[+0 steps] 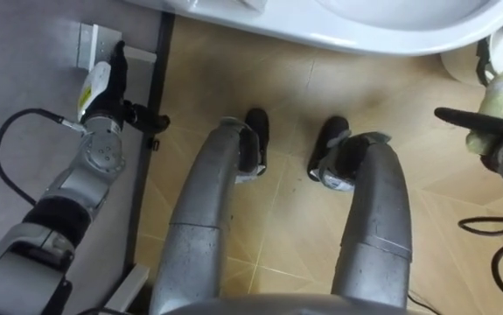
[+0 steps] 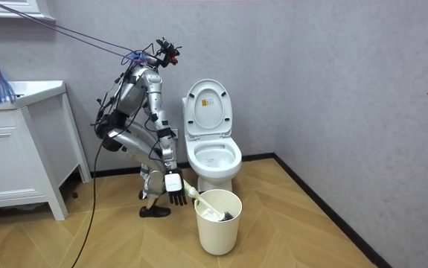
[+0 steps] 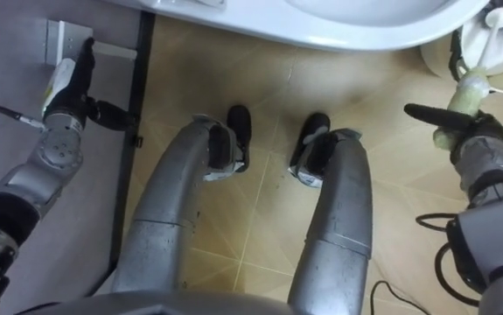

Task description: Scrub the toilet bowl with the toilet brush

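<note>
1. Fingers of the right hand (image 3: 465, 131) are extended at the toilet brush (image 3: 471, 90) handle, right of frame.
2. Brush's lower end is sunk in the bin (image 2: 217, 227) beside the toilet (image 2: 212, 158).
3. Left hand (image 3: 78, 68) is held open, upper left.

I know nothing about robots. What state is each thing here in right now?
Toilet lid: raised, leaning back.
Bucket: upright.
Toilet brush: not yet gripped, head down in the bucket.
Right robot hand: open, at the brush handle.
Left robot hand: open, holding nothing.
</note>
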Motion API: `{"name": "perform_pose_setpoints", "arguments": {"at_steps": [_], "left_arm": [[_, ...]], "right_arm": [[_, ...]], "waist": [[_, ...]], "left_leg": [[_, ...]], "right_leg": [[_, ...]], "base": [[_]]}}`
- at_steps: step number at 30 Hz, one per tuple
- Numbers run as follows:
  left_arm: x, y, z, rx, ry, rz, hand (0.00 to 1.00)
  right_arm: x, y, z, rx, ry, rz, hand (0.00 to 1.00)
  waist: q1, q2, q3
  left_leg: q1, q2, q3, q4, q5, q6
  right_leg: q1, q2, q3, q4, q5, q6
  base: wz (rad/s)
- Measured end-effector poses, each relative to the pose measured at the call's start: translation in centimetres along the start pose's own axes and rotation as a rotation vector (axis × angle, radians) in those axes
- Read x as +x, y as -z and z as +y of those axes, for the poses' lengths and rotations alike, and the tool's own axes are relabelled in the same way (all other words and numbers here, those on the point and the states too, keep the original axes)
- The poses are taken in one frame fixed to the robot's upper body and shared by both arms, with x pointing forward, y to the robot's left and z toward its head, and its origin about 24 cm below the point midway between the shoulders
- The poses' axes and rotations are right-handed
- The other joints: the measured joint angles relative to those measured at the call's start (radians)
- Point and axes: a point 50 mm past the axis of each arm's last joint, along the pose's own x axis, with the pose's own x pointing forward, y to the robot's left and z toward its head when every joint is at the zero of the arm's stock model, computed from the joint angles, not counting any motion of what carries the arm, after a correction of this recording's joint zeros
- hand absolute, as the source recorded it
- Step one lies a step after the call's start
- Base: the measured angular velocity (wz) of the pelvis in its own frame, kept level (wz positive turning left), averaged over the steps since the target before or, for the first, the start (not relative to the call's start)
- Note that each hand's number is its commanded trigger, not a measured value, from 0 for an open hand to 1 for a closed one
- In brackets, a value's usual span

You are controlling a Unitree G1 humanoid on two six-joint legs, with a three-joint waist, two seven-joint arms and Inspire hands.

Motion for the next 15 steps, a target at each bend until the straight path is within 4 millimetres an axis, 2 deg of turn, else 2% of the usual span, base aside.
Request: {"name": "perform_pose_setpoints", "arguments": {"at_steps": [6, 7, 8, 15], "left_arm": [[-0.06, -0.03, -0.18, 0.004, -0.006, 0.001, 0.0], [-0.06, -0.01, -0.18, 0.004, -0.007, 0.002, 0.0], [-0.07, 0.02, -0.19, 0.006, -0.008, 0.005, 0.0], [-0.33, 0.65, -0.25, 0.015, -0.023, 0.029, 0.0]], "right_arm": [[-0.01, 0.06, 0.14, 0.128, -0.001, 0.012, 0.0], [-0.01, 0.03, 0.16, 0.134, -0.001, 0.012, 0.6], [-0.01, -0.02, 0.18, 0.15, -0.001, 0.011, 1.0], [-0.03, -0.42, 0.56, 0.172, 0.001, 0.005, 1.0]], "waist": [[-0.008, -0.001, -0.0003], [-0.009, -0.001, -0.0003], [-0.011, -0.001, -0.0004], [-0.037, -0.002, -0.0012]], "left_leg": [[0.0, -0.005, -0.001, 0.003, 0.0, -0.001], [0.001, -0.005, 0.0, 0.003, 0.0, 0.0], [0.001, -0.005, 0.0, 0.003, 0.0, 0.0], [0.001, -0.006, -0.001, 0.003, 0.0, 0.0]], "right_leg": [[0.0, 0.005, 0.005, 0.0, 0.002, 0.001], [0.0, 0.006, 0.007, 0.0, 0.003, 0.001], [0.0, 0.009, 0.009, -0.001, 0.004, 0.003], [0.002, 0.014, 0.013, -0.003, 0.008, 0.009]], "base": [[-0.01], [0.0], [0.0], [0.0]]}}
